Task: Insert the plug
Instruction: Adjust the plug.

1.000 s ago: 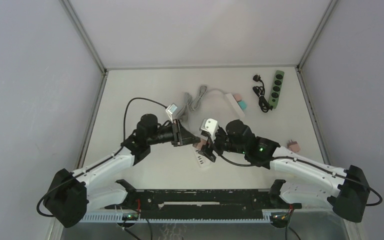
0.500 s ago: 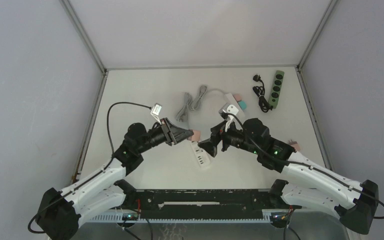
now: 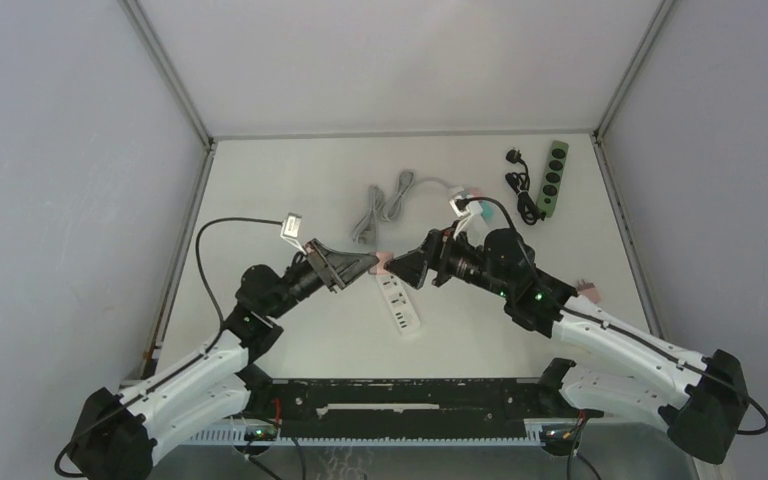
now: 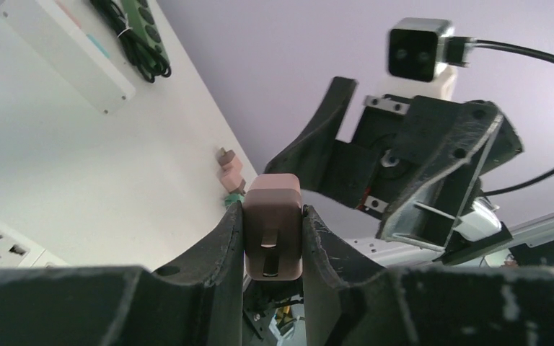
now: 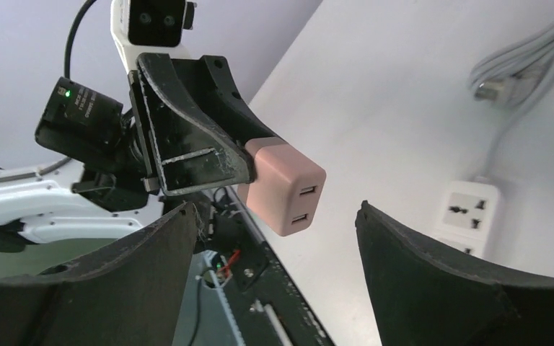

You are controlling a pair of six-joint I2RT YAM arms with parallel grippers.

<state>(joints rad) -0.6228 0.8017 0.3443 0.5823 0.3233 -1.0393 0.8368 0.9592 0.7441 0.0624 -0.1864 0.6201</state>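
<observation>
A pink plug [image 4: 273, 216], a small cube with two USB ports on its front [image 5: 286, 189], sits pinched between the fingers of my left gripper [image 4: 273, 241], held in the air above the table. From above, the left gripper [image 3: 365, 264] points right, with the plug [image 3: 384, 264] at its tip. My right gripper [image 3: 408, 270] faces it from the right, open; its fingers [image 5: 160, 249] stand wide to either side of the plug without touching it. The white power strip [image 3: 401, 304] lies on the table just below both grippers, sockets up [image 5: 469, 210].
A grey cable [image 3: 380, 204] and a second white strip [image 3: 465, 205] with pink and teal adaptors lie behind. A green power strip [image 3: 556, 177] with its black cord lies at the back right. Another pink adaptor [image 3: 588, 290] lies near the right wall.
My left gripper has drawn back to the left with the plug in it. The right gripper has opened wider and swung up to face the plug from the right.
</observation>
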